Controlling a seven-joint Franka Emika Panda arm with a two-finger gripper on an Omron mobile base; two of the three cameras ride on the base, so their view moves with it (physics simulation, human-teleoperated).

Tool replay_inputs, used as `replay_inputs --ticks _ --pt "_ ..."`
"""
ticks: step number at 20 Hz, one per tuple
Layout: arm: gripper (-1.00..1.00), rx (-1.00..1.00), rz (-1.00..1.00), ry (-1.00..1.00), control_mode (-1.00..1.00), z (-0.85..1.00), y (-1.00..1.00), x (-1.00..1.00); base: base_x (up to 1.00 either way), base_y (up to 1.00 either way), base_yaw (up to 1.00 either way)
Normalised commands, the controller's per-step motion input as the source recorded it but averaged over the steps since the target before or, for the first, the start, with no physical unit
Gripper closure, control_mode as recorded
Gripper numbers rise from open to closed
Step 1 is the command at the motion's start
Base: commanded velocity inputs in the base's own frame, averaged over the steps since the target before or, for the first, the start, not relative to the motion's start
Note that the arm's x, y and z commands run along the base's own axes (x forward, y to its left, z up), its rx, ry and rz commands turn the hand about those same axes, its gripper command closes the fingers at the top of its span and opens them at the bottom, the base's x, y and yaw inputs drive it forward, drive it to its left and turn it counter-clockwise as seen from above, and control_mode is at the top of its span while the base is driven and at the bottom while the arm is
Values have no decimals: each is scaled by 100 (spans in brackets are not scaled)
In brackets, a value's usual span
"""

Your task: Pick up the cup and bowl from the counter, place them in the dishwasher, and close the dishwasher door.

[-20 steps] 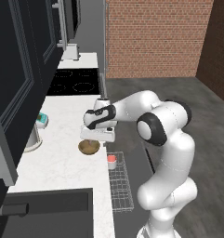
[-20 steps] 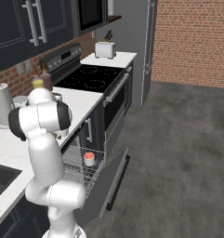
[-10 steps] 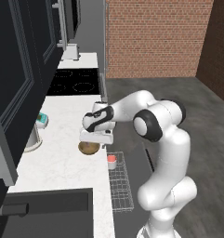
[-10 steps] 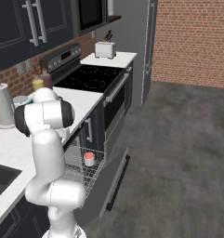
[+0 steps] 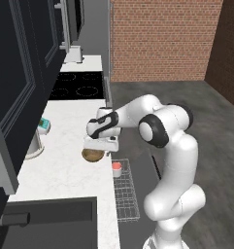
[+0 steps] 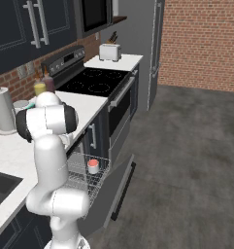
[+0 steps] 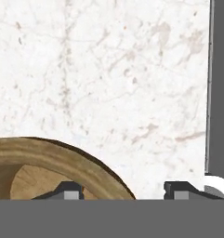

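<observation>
Tool [image 5: 100,148] low over the bowl [image 5: 92,155] near the table [image 5: 65,170] front edge. In the hand view the fingertips [image 7: 69,190] stand wide, straddling the bowl's rim at 2 o'clock, one inside, one outside. Not closed on it. Cup [image 5: 117,168] sits in the dishwasher rack [image 5: 125,197], at 4 o'clock of the bowl. Dishwasher door [image 6: 111,194] hangs open.

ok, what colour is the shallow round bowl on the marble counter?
Golden-brown wood tone, darker inside; the shallow round bowl shows best in the hand view.
</observation>
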Motion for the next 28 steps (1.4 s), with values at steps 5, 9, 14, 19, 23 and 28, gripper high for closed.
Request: replay_inputs --ticks 5,9,14,19,23,28 --pt "100 0 0 0 -100 -9 0 1 0 0 0" --pt "100 0 0 0 -100 0 0 0 0 0 0" --pt "100 0 0 -4 -100 2 -1 -2 0 0 0" --pt "100 0 0 -5 -100 28 -38 -71 0 0 0" --pt "100 0 0 -30 -100 5 -97 -100 0 0 0" --pt "100 0 4 -22 -100 33 -100 -100 0 0 0"
